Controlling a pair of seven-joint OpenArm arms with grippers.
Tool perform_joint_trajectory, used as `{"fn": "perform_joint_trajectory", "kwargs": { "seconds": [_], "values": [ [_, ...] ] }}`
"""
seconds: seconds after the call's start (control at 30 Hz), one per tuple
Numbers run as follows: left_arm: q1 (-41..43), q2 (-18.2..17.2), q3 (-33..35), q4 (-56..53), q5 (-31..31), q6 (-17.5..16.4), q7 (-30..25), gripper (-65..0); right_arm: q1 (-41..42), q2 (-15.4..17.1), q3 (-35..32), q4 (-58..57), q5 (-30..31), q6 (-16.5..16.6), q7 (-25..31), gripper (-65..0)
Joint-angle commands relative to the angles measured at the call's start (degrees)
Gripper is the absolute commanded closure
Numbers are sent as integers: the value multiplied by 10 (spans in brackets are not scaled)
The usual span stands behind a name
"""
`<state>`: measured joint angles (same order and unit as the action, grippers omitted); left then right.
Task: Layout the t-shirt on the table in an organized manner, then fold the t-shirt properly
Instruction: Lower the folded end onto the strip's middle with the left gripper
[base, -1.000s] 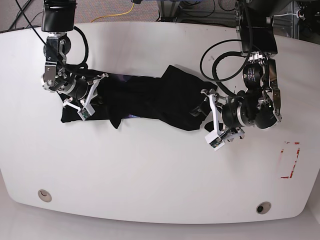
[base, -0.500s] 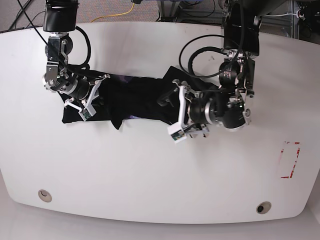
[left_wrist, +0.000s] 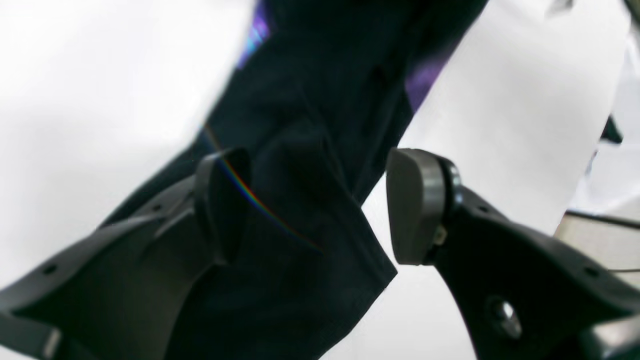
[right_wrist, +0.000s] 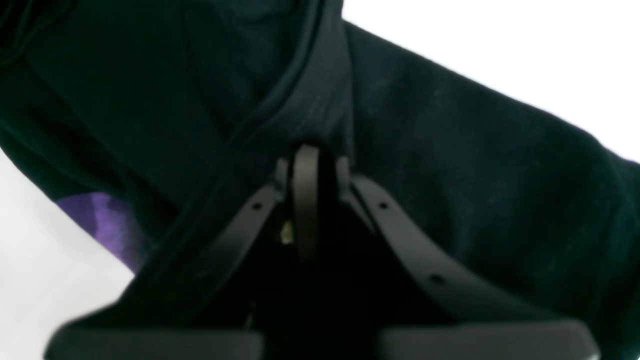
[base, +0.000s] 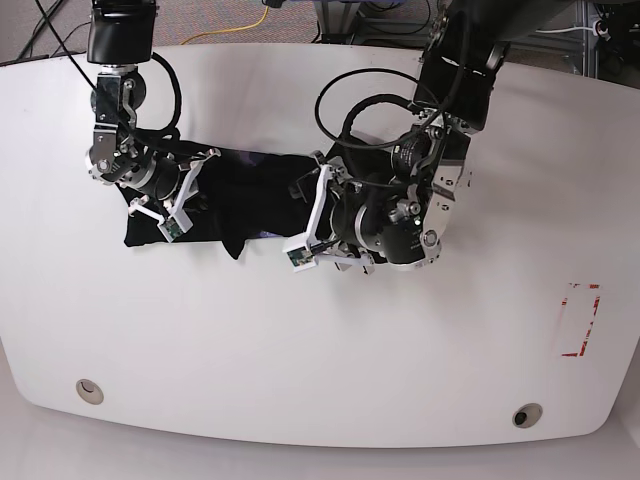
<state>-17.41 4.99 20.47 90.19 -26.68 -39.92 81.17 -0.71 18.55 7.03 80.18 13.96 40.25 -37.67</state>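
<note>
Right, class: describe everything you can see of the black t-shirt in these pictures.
The t-shirt is black soft fabric with patches of purple print, bunched into a long crumpled band across the white table, not laid flat. A stitched hem corner shows in the left wrist view, with purple print at its folds. The right gripper has its jaws shut on a seamed fold at one end. The left gripper stands over the other end, jaws open, the fabric lying between them.

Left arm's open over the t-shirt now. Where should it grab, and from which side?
Probably the hemmed corner of the t-shirt lying flat between the left gripper fingers. Come straight down and close on that edge: it ends in free cloth against the bare table. The right gripper is shut on the t-shirt.
</note>
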Motion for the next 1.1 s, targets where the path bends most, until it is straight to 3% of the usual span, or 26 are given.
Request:
{"fn": "perform_joint_trajectory", "kwargs": {
  "seconds": [0.0,0.43,0.47,0.6,1.07],
  "values": [
    [-22,3,14,8,-8,-1,-12,-403,-6,1,-5,-5,-35,-2,-49,-43],
    [-42,2,44,-68,-8,-1,-12,-403,-6,1,-5,-5,-35,-2,-49,-43],
    [-43,1,44,-72,-8,10,-12,-403,-6,1,-5,-5,-35,-2,-49,-43],
    [-43,-2,44,-70,-8,27,-12,-403,-6,1,-5,-5,-35,-2,-49,-43],
    [-66,-11,45,-74,-7,30,-24,-403,-6,1,-5,-5,-35,-2,-49,-43]
  ]
}}
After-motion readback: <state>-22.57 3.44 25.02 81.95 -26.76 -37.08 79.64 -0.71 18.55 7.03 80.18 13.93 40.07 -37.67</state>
